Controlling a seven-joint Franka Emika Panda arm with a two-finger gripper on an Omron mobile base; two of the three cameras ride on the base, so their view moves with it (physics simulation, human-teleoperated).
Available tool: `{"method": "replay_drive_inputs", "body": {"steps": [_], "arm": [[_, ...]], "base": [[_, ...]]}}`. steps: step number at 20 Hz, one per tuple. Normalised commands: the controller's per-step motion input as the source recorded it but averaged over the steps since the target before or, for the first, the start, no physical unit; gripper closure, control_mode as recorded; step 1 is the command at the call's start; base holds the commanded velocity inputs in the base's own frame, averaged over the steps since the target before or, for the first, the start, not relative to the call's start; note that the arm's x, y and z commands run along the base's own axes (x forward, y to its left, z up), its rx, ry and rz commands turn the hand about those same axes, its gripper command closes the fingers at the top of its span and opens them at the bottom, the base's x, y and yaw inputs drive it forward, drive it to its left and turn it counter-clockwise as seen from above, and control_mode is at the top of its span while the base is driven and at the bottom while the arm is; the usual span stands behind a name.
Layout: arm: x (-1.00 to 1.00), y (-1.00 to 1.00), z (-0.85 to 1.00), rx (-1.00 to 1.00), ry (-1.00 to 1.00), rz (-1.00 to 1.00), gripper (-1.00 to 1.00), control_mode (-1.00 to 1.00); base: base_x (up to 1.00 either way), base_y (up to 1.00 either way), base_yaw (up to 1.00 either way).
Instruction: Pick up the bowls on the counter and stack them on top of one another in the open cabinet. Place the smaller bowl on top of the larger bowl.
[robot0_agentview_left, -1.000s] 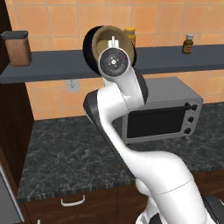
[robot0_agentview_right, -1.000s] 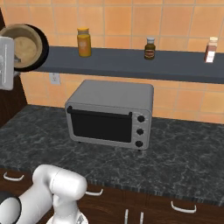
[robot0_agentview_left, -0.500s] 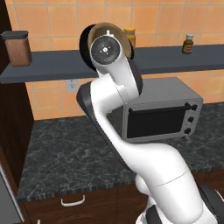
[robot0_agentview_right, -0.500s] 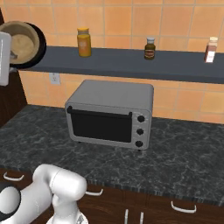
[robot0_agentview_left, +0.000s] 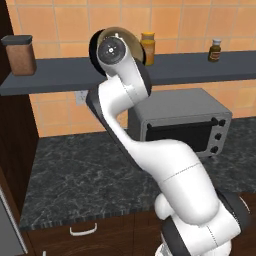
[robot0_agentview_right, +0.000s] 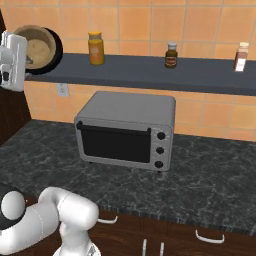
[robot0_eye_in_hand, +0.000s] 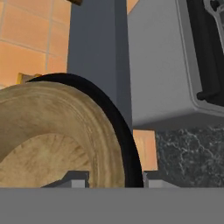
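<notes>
The tan smaller bowl (robot0_agentview_right: 36, 48) sits nested inside the black larger bowl (robot0_agentview_right: 56, 47). Both are tipped on edge in the air at the left end of the open cabinet (robot0_agentview_right: 150, 75), level with its grey shelf board. My gripper (robot0_eye_in_hand: 112, 180) is shut across their stacked walls, and the tan wall (robot0_eye_in_hand: 65, 127) with the black rim (robot0_eye_in_hand: 124, 131) behind it stands between the fingertips (robot0_eye_in_hand: 75, 178). From the left base, my hand (robot0_agentview_left: 112, 50) covers most of the bowls, leaving the tan rim (robot0_agentview_left: 125, 32) and a black edge (robot0_agentview_left: 93, 47) showing. The counter (robot0_agentview_right: 210, 180) lies below.
A silver toaster oven (robot0_agentview_right: 127, 130) stands on the counter under the shelf. On the shelf are an orange jar (robot0_agentview_right: 96, 48), a small dark bottle (robot0_agentview_right: 171, 55), a pale bottle (robot0_agentview_right: 241, 56) and a brown canister (robot0_agentview_left: 20, 55) at its left end. Dark wood cabinets (robot0_agentview_left: 12, 145) flank the left.
The hand has risen and swung a little left with both bowls, bringing them up to shelf height. The grip has stayed the same.
</notes>
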Motion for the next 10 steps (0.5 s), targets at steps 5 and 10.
{"method": "replay_drive_inputs", "body": {"steps": [5,10], "arm": [[0.93,0.0,-0.13,-0.04,0.0,-0.02,-1.0,-1.0],[0.23,0.0,-0.03,0.0,0.0,-0.01,-1.0,-1.0]], "base": [[0.0,0.0,0.0],[0.0,0.0,0.0]]}}
